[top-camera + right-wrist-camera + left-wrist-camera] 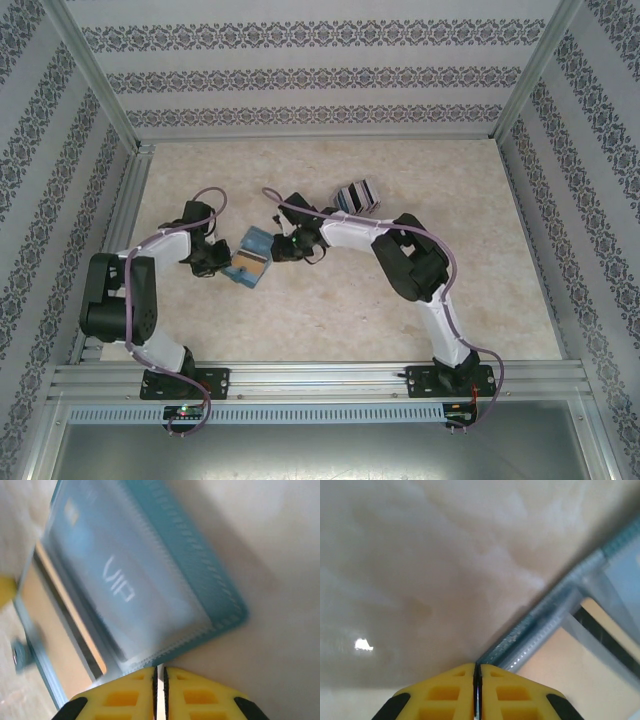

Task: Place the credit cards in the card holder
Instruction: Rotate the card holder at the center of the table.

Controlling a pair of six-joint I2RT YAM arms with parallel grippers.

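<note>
Top external: the holder (256,241) lies open on the bench (330,320) between the two arms, a tan card (248,268) showing in its near half; the left tool (218,262) sits at its left edge and the right tool (281,247) at its right edge; a small stack of cards (358,196) waits further back and to the right, well apart from the holder.

Left wrist: the left tool (476,667) has its fingers pressed together; the holder's (545,617) stitched teal edge runs straight into the tips, so it seems to pinch that edge; the tan card (555,660) lies just beyond.

Right wrist: the right tool (160,672) is closed to a thin slit on the holder's (200,565) lower edge, apparently pinching it; a VIP card (120,585) sits under the clear sleeve.

Judged from this, the step in hand is bracing the holder open from both sides, with some cards in and the stack not yet loaded; next, one tool must let go, reach the stack, lift a single card, and slide it edge-first into a free pocket while the other keeps the holder flat.
</note>
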